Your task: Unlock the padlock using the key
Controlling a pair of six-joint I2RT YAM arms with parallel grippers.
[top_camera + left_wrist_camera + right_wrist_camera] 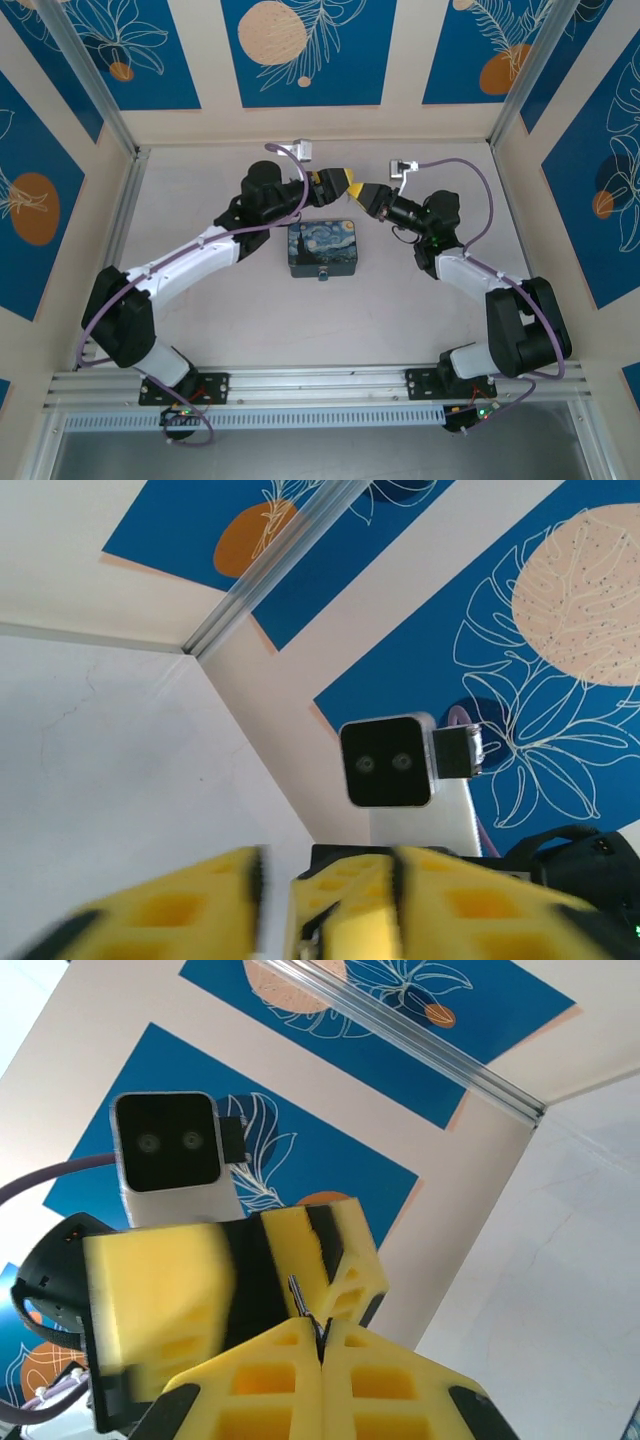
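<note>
My right gripper (322, 1335) is shut on the key (298, 1295), a thin metal sliver sticking up out of its closed yellow tips. My left gripper (328, 872) stands open, its blurred yellow fingers (170, 910) on either side of the right gripper's tips. Seen from above, the left gripper (345, 183) and the right gripper (368, 192) meet tip to tip in the air behind the painted tin (322, 246). The padlock (324, 275) is a tiny blue-grey thing at the tin's near edge, apart from both grippers.
The tin lies mid-table between the two arms. Cream and blue patterned walls (300, 50) and aluminium corner posts (95, 80) close in the table on three sides. Cables loop off each wrist camera.
</note>
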